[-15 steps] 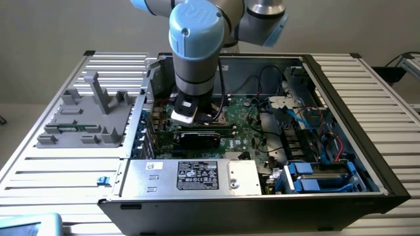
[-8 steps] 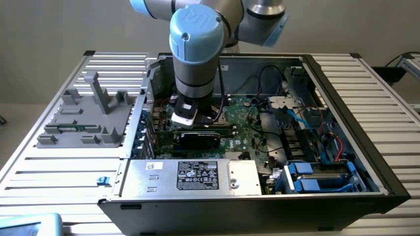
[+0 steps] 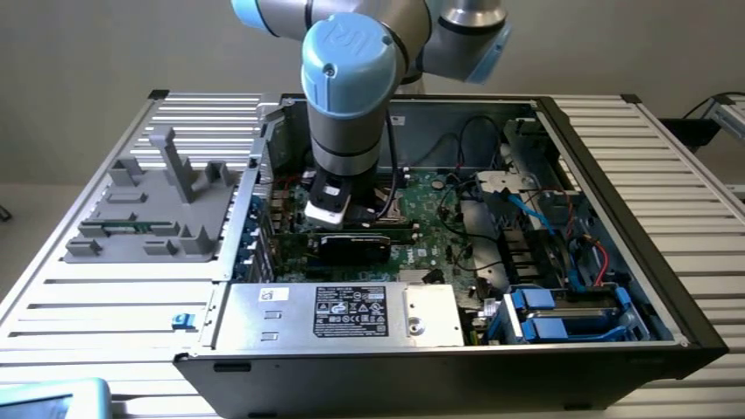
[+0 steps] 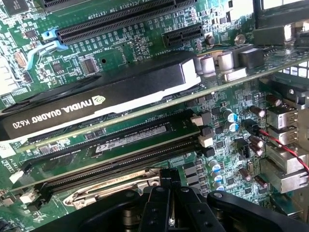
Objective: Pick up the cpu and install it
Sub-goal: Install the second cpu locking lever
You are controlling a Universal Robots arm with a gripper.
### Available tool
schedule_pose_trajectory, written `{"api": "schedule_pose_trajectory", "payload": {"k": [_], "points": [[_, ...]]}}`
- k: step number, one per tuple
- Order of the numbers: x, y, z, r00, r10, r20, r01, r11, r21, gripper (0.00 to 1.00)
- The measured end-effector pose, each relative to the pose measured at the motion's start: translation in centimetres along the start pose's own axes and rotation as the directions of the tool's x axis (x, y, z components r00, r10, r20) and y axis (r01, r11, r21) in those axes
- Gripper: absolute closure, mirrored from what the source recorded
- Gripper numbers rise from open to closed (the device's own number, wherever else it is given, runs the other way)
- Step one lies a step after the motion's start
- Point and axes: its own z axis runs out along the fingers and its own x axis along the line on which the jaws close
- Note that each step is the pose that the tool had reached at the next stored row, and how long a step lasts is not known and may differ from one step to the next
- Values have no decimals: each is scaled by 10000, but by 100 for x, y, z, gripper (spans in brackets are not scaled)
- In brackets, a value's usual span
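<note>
One gripper, fingers pressed together with no chip seen between them, hovers just above the socket frame. Beyond it sit memory slots, then the graphics card. I cannot locate the cpu; installation looks unfinished.

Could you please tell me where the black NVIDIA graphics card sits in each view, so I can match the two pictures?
Exterior view: the black NVIDIA graphics card sits on the green motherboard inside the open computer case, just below the arm's wrist.
Wrist view: it crosses the middle of the picture as a long black slab, its white lettering upside down.
Shared landmark: the green motherboard around it.
</note>
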Motion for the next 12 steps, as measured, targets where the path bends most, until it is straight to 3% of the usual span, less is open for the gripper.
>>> {"api": "schedule_pose_trajectory", "payload": {"k": [12], "points": [[0, -1, 35, 10000, 2, 0, -2, 10000, 0, 89]]}}
